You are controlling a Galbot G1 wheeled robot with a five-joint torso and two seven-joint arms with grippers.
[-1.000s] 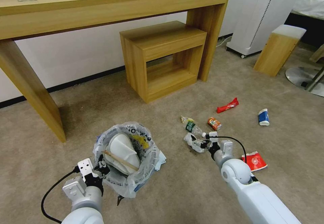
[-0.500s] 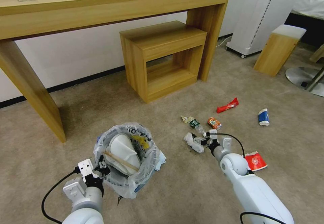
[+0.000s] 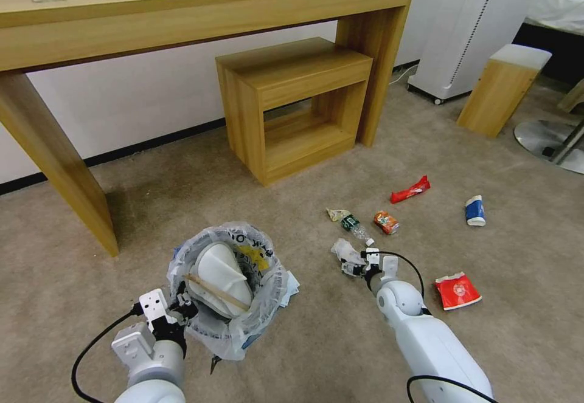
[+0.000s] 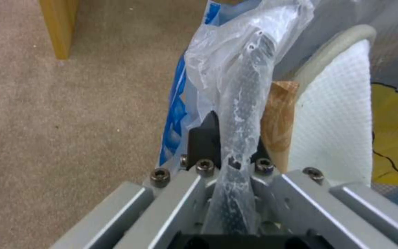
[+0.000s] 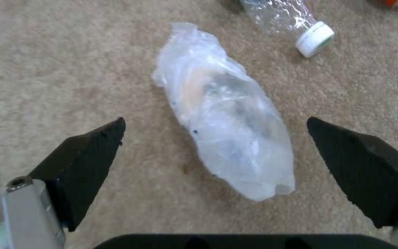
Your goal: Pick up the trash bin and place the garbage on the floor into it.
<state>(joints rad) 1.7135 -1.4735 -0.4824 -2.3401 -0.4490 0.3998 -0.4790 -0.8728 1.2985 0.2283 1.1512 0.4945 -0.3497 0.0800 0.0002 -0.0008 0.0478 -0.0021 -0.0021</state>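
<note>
Left gripper (image 3: 182, 307) jaws clamping one trash bin (image 3: 228, 287) rim, right gripper (image 3: 358, 264) jaws spread around one crumpled bag (image 5: 226, 110)

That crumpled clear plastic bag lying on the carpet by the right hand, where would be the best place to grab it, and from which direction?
Probably across its bulging middle, from straight above. The crumpled plastic bag lies flat on the carpet as a long, soft bundle, thin at both ends. The right hand hangs open over it, one finger on each long side, so closing would pinch the narrow width. The plastic bottle beside it leaves room.
</note>
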